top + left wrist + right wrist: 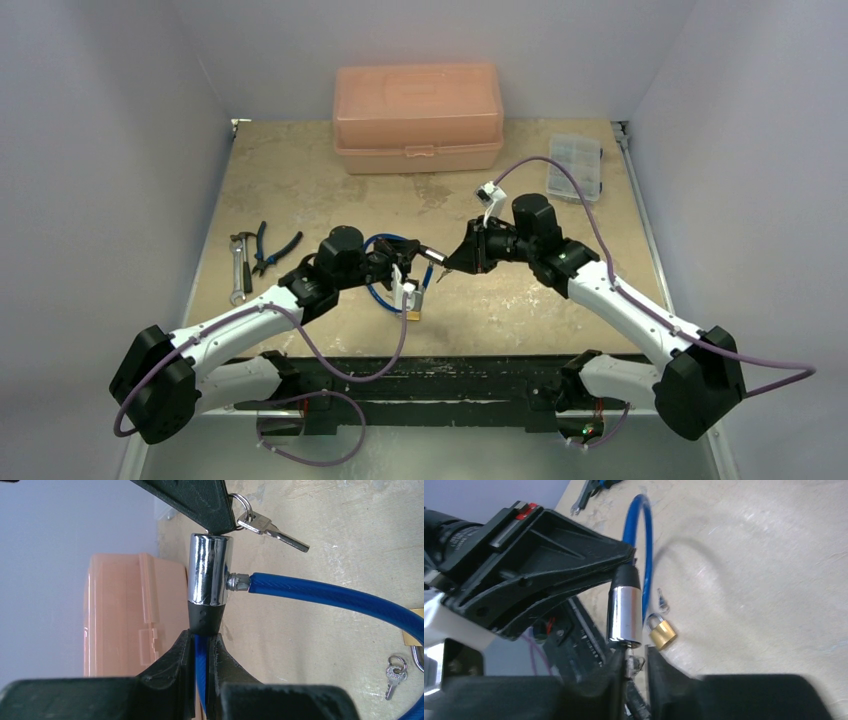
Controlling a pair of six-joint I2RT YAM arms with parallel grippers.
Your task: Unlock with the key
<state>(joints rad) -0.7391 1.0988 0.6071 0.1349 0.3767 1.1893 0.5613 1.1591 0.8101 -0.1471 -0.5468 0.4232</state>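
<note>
My left gripper [200, 635] is shut on the blue cable [320, 587] just below the black collar of its chrome lock cylinder [209, 570] and holds it off the table. My right gripper [634, 652] meets the cylinder's [625, 612] other end. Its jaws stand a narrow gap apart, with the small silver key [629, 662] and its ring between them, and the key's tip is in the cylinder's end. A spare key [272, 530] hangs from the same ring. In the top view the grippers [397, 272] [443, 265] meet at the table's middle.
A brass padlock [662, 634] lies under the cable with another tiny ringed key [661, 599] beside it. A peach toolbox [418, 118] stands at the back and a clear organiser box [575, 165] at the back right. Pliers and a wrench [255, 255] lie at the left.
</note>
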